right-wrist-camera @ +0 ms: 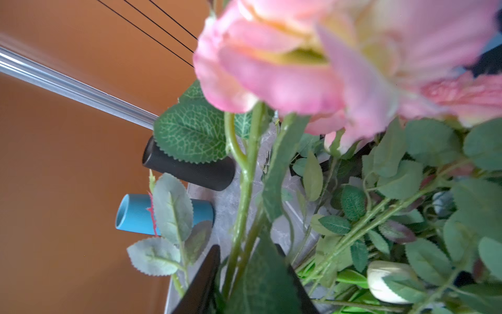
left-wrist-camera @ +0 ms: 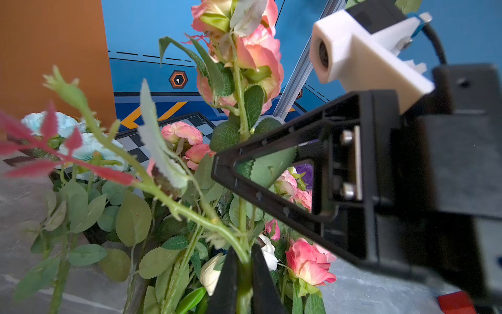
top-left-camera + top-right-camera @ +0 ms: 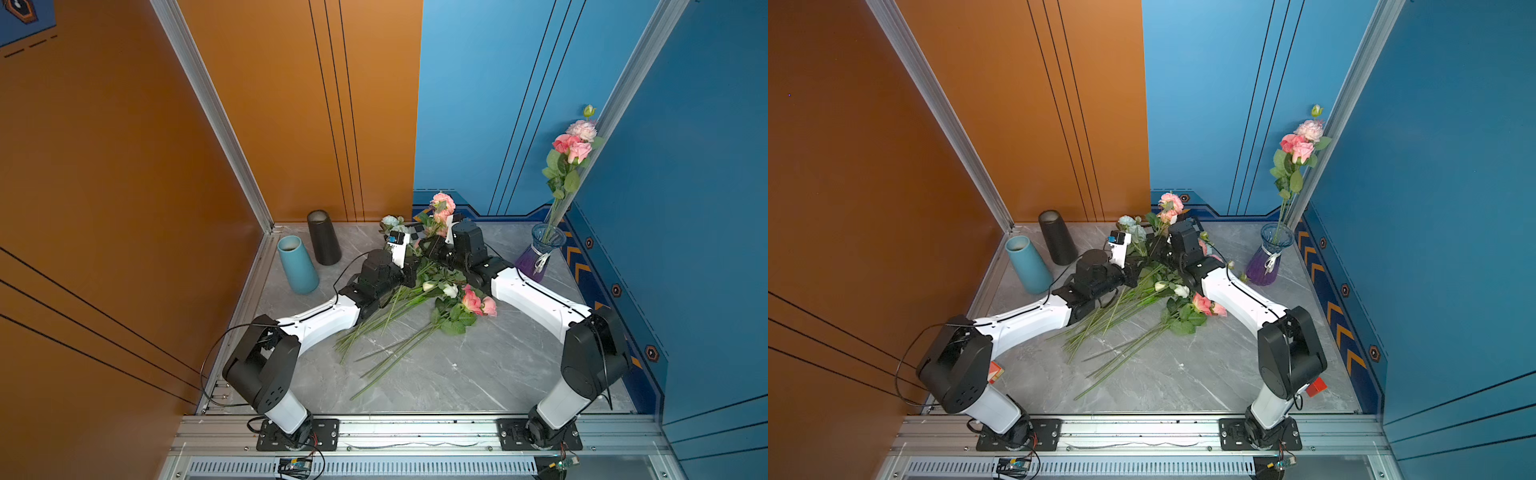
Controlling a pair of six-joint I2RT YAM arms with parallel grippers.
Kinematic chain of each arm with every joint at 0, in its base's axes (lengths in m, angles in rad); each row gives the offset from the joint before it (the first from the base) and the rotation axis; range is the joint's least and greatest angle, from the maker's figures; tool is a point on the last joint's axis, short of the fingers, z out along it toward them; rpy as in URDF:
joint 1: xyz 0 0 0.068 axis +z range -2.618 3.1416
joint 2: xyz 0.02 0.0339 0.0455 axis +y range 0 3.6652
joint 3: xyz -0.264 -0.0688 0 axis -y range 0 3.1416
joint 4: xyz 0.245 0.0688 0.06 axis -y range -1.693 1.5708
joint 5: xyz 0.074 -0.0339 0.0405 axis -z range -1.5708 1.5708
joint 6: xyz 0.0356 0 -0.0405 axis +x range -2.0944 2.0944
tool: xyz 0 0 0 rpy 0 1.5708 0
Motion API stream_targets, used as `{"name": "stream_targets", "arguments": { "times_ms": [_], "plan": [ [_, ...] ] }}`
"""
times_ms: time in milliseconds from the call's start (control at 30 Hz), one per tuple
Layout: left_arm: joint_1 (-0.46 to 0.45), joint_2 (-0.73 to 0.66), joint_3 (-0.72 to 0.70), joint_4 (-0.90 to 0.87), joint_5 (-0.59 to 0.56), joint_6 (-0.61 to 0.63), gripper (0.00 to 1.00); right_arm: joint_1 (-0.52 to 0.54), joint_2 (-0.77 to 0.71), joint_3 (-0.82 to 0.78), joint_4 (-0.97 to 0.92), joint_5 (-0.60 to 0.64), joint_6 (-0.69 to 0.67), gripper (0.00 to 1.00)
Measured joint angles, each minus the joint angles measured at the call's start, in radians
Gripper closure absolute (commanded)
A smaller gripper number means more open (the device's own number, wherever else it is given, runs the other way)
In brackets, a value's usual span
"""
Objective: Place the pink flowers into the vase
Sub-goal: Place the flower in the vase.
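Left gripper point(image 2: 244, 267) pinched tight on thorny pink rose stem point(image 2: 190, 214). Right gripper point(image 1: 248, 254) straddles a leafy stem, grip unclear. Fabric pink flowers point(image 3: 478, 302) heaped on marbled grey tabletop point(image 3: 457, 374); some stand in ribbed glass vase point(image 3: 540, 253).

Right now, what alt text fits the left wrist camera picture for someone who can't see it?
The left tool pinches a green stem topped with pink roses, while the right tool crosses in front of that stem. Behind, more pink flowers, white buds and pale blue flowers lie on a grey table.
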Motion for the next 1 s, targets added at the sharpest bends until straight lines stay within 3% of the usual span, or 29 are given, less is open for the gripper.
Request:
{"name": "stream_targets", "arguments": {
  "times_ms": [67, 167, 333, 667, 833, 1000],
  "plan": [
    [0.000, 0.000, 0.000, 0.000, 0.000, 0.000, 1.00, 0.001, 0.000, 0.002, 0.007, -0.001, 0.001, 0.85],
    [0.000, 0.000, 0.000, -0.001, 0.000, -0.004, 0.99, 0.002, 0.000, 0.006, 0.011, -0.004, 0.007, 0.88],
    [0.000, 0.000, -0.001, 0.000, 0.000, -0.008, 0.88, 0.003, 0.000, 0.012, 0.009, -0.003, 0.004, 0.91],
    [0.008, -0.008, -0.020, 0.007, 0.009, -0.006, 0.48, -0.009, 0.000, 0.064, -0.044, 0.049, -0.087, 0.94],
    [0.015, -0.029, -0.041, 0.011, 0.024, -0.007, 0.03, -0.039, 0.000, 0.118, -0.091, 0.099, -0.179, 0.95],
    [0.025, -0.047, -0.053, 0.011, 0.047, -0.002, 0.01, -0.090, -0.022, 0.179, -0.167, 0.163, -0.320, 0.96]
  ]
}}
